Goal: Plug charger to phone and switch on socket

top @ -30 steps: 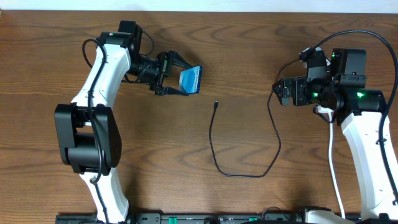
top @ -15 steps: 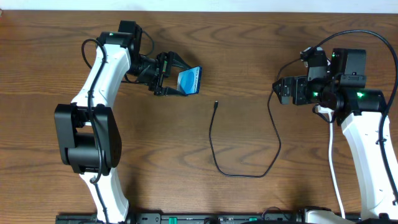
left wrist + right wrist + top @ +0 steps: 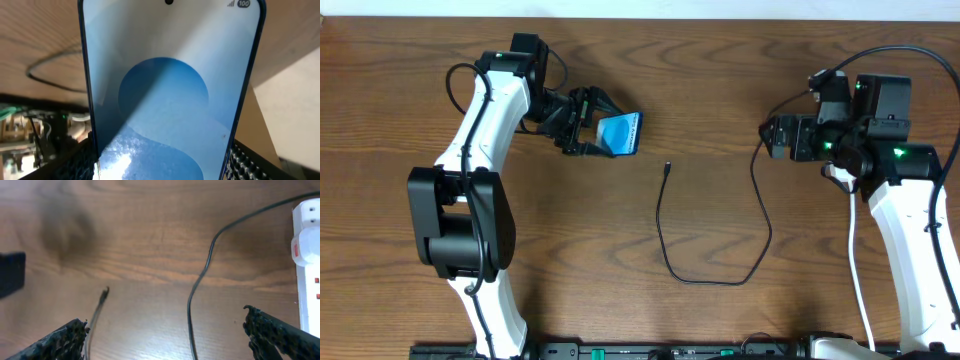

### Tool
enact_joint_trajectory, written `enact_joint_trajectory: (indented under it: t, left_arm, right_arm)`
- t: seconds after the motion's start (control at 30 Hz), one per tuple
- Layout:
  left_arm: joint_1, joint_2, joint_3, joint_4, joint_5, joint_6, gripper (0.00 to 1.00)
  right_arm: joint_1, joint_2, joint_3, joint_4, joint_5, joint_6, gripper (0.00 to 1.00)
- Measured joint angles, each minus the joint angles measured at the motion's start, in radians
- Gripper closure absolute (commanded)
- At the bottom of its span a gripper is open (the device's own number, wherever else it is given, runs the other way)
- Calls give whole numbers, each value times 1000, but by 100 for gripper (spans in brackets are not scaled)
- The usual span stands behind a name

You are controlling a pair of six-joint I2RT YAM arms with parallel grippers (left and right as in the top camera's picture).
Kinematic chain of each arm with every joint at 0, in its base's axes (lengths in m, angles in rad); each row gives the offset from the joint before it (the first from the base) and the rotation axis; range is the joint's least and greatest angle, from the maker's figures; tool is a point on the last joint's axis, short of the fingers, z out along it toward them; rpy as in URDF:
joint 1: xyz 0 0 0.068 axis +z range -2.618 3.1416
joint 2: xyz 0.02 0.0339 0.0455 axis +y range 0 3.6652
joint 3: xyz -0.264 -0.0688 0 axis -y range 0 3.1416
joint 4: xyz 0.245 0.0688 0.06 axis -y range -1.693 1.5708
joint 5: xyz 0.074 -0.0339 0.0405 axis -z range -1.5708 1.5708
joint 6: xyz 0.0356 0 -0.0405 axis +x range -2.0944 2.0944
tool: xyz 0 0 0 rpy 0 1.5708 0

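My left gripper (image 3: 588,133) is shut on the phone (image 3: 621,133), a slim blue-screened smartphone held tilted above the table at the upper left; its screen fills the left wrist view (image 3: 170,95). The charger (image 3: 760,215), a thin black cable, loops over the table middle with its plug tip (image 3: 667,168) lying free; the tip also shows in the right wrist view (image 3: 104,294). My right gripper (image 3: 778,140) is open and empty above the cable at the right. The socket (image 3: 308,255), a white power strip with red switch marks, shows at the right edge of the right wrist view, mostly hidden under the right arm from overhead.
A white cord (image 3: 855,265) runs down the table beside the right arm. A dark rail (image 3: 640,350) lines the table's front edge.
My left gripper has turned and lowered the phone slightly, moving it a little left. My right gripper has shifted slightly upward. The cable has not moved.
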Motion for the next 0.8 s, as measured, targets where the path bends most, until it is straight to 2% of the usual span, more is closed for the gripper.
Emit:
enact_joint_trajectory:
  t: [0.23,0.53,0.8]
  left_arm:
    - [0,0,0,0,-153,-18,48]
    - [-13,0,0,-1,-357,-53,48]
    - [-89,0,0,-1,-504,-115,48]
  right_arm:
    - [0,0,-66,91,-18,129,1]
    - [19,9,-169,300,-94,312,1]
    - [74,162,-170,448,-245,455,4]
